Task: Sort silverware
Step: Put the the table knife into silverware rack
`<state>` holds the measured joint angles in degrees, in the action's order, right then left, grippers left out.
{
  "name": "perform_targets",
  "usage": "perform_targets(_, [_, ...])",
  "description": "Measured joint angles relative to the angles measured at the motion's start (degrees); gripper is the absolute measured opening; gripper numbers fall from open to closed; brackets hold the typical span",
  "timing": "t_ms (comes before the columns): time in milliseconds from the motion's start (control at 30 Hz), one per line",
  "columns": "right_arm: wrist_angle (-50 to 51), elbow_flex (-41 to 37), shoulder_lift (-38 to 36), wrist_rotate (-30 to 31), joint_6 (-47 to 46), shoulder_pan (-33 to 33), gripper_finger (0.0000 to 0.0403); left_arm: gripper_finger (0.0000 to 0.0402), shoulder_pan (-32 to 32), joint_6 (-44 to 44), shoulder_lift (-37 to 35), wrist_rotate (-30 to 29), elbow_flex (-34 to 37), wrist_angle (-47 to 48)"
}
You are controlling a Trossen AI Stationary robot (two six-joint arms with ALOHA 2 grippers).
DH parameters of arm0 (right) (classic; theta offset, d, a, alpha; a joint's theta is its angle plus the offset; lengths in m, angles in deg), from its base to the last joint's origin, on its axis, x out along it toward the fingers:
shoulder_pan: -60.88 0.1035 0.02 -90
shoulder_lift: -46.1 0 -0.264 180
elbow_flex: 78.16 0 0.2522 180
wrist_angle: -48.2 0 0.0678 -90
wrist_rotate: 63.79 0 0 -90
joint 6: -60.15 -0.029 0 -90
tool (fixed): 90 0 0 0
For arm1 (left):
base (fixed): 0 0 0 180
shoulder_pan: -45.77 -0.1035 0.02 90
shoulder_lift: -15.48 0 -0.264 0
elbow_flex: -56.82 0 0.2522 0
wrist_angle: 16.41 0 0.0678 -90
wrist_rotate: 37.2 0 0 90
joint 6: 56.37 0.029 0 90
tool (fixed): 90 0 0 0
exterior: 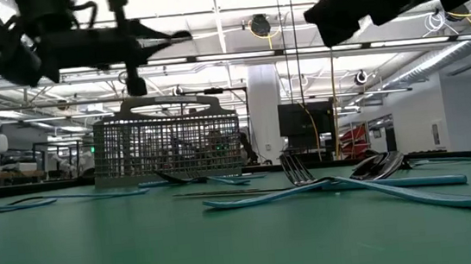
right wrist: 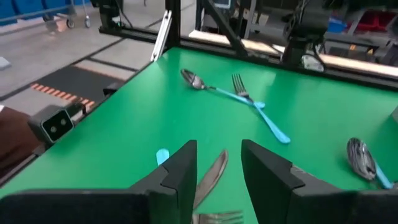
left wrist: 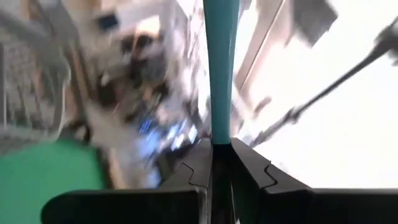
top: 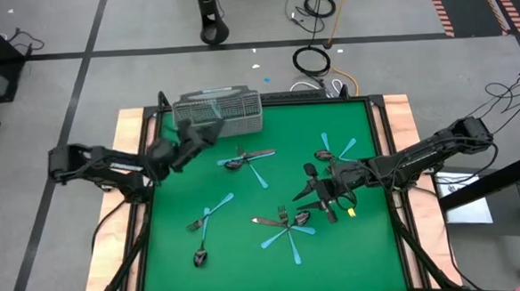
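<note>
Left gripper point(left wrist: 221, 163): fingers pressed together on the light blue handle point(left wrist: 219, 68) of one utensil; the handle sticks straight out between the pads, and its working end is not visible in the wrist view. In the high view the left gripper point(top: 207, 130) sits at the front edge of the grey wire-mesh basket point(top: 231, 102), raised off the green mat point(top: 354, 247). Left arm reaches in from the table's left side, elbow bent outboard, forearm angled up toward the basket. In the low view it hangs above the basket point(exterior: 168, 147), clear of the mat.

Right gripper point(right wrist: 217, 165): fingers spread, nothing between them. It hovers over a dark metal utensil point(right wrist: 210, 177) lying on the mat, with fork tines point(right wrist: 214, 218) just below the fingers. In the high view the right gripper point(top: 314, 192) is right of mat centre, arm stretched in from the right edge, nearly level, wrist pointing left.

Silverware on the mat, high view:
- a crossed pile point(top: 286, 226) of blue-handled and dark pieces at lower centre, just beside the right gripper
- a blue-handled pair point(top: 336, 148) near the right arm's wrist
- a spoon and fork cluster point(top: 247, 159) below the basket
- two blue-handled pieces point(top: 208, 215) at lower left, with a dark spoon point(top: 200, 254) near them

Right wrist view: a blue-handled spoon point(right wrist: 205, 85) and fork point(right wrist: 258, 107) cross farther out; another spoon point(right wrist: 362, 158) lies at one side
</note>
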<state>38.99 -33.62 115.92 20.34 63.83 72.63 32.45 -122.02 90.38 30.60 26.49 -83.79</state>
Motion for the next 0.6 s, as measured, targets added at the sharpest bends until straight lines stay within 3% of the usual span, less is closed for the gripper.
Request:
perform_targets(100, [-1.2, 0.0, 0.0, 0.0, 0.0, 0.0, 0.0118, 0.0035, 0.2, -1.4, 2.4, -5.6, 0.5, -9.1])
perform_targets(200, [-3.9, 0.0, 0.0, 0.1, 0.0, -0.1, 0.0118, 0.0035, -1.2, -4.7, 3.4, -7.1, -0.2, -4.2])
perform_targets(333, [-8.4, 0.0, 0.0, 0.1, -1.6, -0.1, 0.0118, 0.0035, -3.0, -15.6, 3.5, -6.8, -0.4, 4.7])
perform_targets(467, [-10.4, 0.0, 0.0, 0.2, -1.7, -0.1, 0.0118, 0.0035, -2.9, -16.5, 3.5, -8.9, -0.5, 3.1])
perform_targets(600, [-10.3, 0.0, 0.0, 4.4, -1.3, -0.1, 0.0118, 0.0035, -2.3, -16.7, 3.4, -8.2, -0.5, 3.7])
